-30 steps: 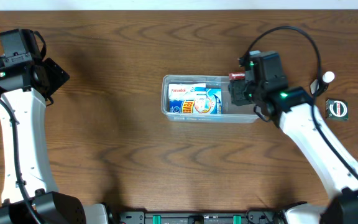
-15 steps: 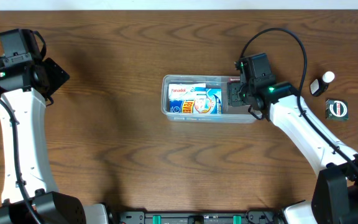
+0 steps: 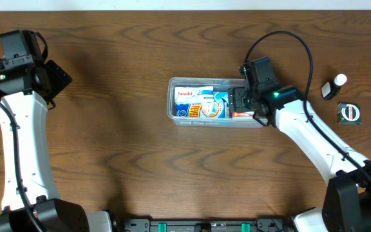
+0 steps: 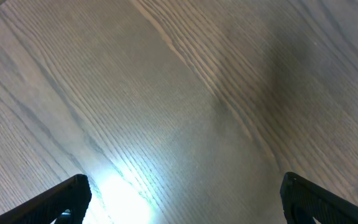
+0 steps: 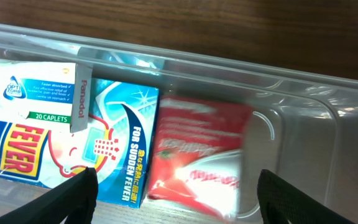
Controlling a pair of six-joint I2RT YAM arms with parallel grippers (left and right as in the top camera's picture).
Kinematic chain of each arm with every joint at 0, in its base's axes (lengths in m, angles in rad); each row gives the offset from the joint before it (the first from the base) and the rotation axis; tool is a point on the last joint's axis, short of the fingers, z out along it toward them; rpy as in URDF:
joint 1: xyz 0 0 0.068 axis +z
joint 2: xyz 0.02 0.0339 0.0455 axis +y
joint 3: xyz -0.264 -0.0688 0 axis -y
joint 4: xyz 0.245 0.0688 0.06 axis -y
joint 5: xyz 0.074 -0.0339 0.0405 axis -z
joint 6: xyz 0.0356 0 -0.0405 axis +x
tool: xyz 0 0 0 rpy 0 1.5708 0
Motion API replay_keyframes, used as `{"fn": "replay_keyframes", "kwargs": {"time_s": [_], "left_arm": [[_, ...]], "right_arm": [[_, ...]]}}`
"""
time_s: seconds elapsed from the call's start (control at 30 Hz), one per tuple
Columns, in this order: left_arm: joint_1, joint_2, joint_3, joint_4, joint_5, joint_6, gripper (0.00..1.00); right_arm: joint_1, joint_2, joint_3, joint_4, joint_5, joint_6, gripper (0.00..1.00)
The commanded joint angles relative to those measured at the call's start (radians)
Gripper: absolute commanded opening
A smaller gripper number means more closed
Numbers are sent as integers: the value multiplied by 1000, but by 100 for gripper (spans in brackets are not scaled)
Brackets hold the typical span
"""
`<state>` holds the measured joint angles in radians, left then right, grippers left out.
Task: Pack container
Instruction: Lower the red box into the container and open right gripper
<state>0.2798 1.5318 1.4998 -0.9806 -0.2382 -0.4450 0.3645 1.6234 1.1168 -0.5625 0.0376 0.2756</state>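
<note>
The clear container (image 3: 201, 80) sits at the table's centre, holding a blue and white Panadol box (image 3: 201, 103) on its left side. A red box (image 3: 240, 115) lies in its right end, next to the blue box. My right gripper (image 3: 243, 100) hovers just over that end. In the right wrist view the container rim (image 5: 229, 65), the blue box (image 5: 42, 137) and the blurred red box (image 5: 197, 155) show; the gripper (image 5: 178, 199) is open, jaws wide apart, touching nothing. My left gripper (image 3: 57, 77) is at the far left, open and empty over bare wood (image 4: 182, 199).
A small dark bottle with a white cap (image 3: 333, 86) and a dark green packet with a round logo (image 3: 350, 113) lie on the table right of the container. The right arm's black cable loops above the container's right end.
My right gripper moved left and down over the container's right end. The red box it carried at the rim now lies inside the container. The left arm has not moved.
</note>
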Motion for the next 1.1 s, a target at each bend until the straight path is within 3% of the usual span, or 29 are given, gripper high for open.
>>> {"fn": "replay_keyframes", "kwargs": {"time_s": [0.0,0.27,0.3,0.4,0.43,0.5,0.63,1.07], "left_arm": [[3,10,9,-2,-2,-6,98],[3,10,9,-2,-2,-6,98],[3,10,9,-2,-2,-6,98],[3,10,9,-2,-2,-5,98],[3,10,9,-2,-2,-6,98],[3,10,9,-2,-2,-6,98],[3,10,9,-2,-2,-6,98],[3,10,9,-2,-2,-6,98]], "right_arm": [[7,0,8,4,10,8,80],[7,-2,8,17,11,-22,76],[7,-2,8,16,11,-22,70],[5,-2,8,0,24,-21,24],[5,-2,8,-3,41,-17,13],[3,-2,8,-15,98,-18,1],[3,-2,8,-46,208,-17,1],[-47,-51,45,-87,269,-7,1]]}}
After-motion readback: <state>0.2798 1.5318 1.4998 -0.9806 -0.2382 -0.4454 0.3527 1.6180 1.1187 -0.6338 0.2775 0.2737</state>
